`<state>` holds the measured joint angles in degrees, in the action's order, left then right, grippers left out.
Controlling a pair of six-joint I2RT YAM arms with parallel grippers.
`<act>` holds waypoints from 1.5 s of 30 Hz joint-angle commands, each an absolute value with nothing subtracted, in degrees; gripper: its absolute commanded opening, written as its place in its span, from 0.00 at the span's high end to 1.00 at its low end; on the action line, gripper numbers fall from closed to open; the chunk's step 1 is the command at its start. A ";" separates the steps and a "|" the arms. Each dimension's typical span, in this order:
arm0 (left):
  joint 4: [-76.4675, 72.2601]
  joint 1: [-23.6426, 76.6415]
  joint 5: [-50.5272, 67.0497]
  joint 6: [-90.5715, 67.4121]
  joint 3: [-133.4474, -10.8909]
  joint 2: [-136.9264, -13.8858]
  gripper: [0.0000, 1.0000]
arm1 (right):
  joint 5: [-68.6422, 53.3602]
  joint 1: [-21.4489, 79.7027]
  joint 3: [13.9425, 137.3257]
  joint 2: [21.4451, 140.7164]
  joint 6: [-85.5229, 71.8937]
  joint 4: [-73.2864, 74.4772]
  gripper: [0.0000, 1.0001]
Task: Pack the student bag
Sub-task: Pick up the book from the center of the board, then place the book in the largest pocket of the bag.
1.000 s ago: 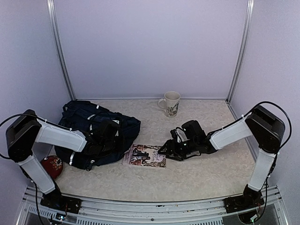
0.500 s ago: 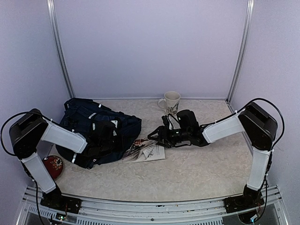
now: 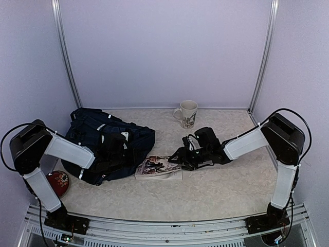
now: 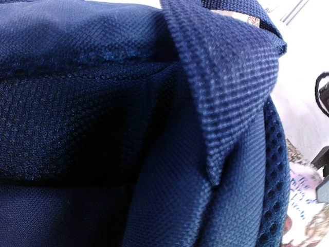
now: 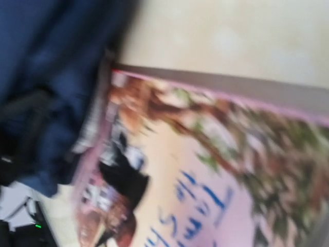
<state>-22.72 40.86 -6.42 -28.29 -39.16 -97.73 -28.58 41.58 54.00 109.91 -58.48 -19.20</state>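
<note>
The student bag (image 3: 87,128) lies on its side on the left part of the table (image 3: 226,193), navy blue with thin white stripes. The left arm reaches over it from the near left, and the left gripper (image 3: 117,149) is low on the bag, black against the dark fabric. It is closed. I cannot tell whether it pinches some of the cloth, because in the left wrist view the woven blue fabric (image 4: 128,128) and a folded strap fill almost the whole picture and no fingers show.

Just beside the bag, on its right, lies a book (image 3: 158,168) with a colourful drawn cover, flat on the table, its left edge touching the bag or nearly so. The right gripper (image 3: 176,158) is at the right edge of this book, low over the table. The right wrist view is blurred and shows the cover (image 5: 205,180) very close, with some of the bag and the table beside it, so I cannot tell if this gripper is open or holds the book.

A mug (image 3: 187,113) stands near the back wall, well apart from the bag. A red round object (image 3: 56,181) sits at the near left.
</note>
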 commanded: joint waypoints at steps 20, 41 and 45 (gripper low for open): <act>-0.54 45.59 -10.31 -20.10 -45.57 -78.67 1.00 | -25.54 38.15 49.28 96.69 -48.43 -11.89 1.00; 2.89 59.55 -40.35 -2.48 -61.25 -69.39 1.00 | -41.86 39.02 53.32 71.12 -38.45 -0.95 1.00; 0.83 60.88 -46.65 -2.01 -62.32 -70.30 1.00 | -42.29 40.85 53.51 70.50 -36.91 5.26 1.00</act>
